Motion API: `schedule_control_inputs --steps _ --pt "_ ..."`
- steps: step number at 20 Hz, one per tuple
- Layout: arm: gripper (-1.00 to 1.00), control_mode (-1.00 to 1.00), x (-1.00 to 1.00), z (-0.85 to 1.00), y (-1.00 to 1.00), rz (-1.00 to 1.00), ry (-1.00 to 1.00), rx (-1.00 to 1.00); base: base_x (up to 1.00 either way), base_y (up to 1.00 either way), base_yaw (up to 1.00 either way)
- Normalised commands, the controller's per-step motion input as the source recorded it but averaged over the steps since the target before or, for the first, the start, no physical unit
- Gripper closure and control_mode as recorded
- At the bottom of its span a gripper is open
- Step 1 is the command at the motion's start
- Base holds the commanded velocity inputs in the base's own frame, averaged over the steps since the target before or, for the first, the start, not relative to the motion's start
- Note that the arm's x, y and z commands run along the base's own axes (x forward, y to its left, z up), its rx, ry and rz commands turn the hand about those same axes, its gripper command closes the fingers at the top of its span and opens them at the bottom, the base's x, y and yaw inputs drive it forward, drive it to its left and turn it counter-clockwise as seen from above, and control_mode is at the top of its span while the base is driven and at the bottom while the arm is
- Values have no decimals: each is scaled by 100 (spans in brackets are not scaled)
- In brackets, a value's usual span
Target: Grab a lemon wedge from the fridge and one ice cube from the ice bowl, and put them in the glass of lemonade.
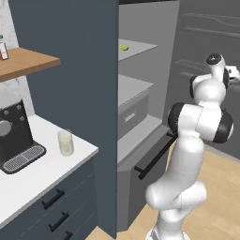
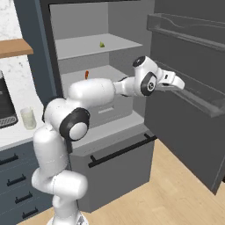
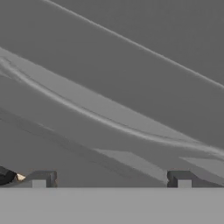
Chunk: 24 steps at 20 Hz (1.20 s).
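Note:
The fridge (image 2: 125, 22) stands open. A tiny yellow-green lemon wedge (image 2: 102, 44) (image 1: 123, 47) lies on its upper light grey shelf. The glass of lemonade (image 1: 65, 142) (image 2: 28, 118) stands on the white counter left of the fridge. My gripper (image 2: 176, 83) (image 1: 232, 71) is open and holds nothing. It hangs at the open fridge door (image 2: 189, 88), well right of the wedge and below its shelf level. In the hand view my fingertips (image 3: 43, 178) stand wide apart, facing the door's inner racks. The ice bowl and ice cube are out of view.
A small orange-red stick (image 2: 86, 74) lies on the fridge's middle shelf. The fridge's bottom drawer (image 2: 118, 151) with a black bar handle juts out below. A black coffee machine (image 1: 16, 138) stands left of the glass, under a wooden wall shelf (image 1: 26, 61).

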Motion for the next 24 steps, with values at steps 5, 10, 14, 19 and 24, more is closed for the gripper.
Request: schedule_control_inputs --steps 5,10,14,19,24 --pt "-100 -100 -67 76 1 0 -21 0 0 0 0" --pt "-100 -100 -89 76 35 3 -20 0 0 0 0" --pt "-100 -100 -61 4 76 21 -4 7 0 0 0" --pt "-100 -100 -33 -8 97 40 1 10 0 0 0" --pt "-100 -100 -61 2 100 46 15 2 0 0 0"
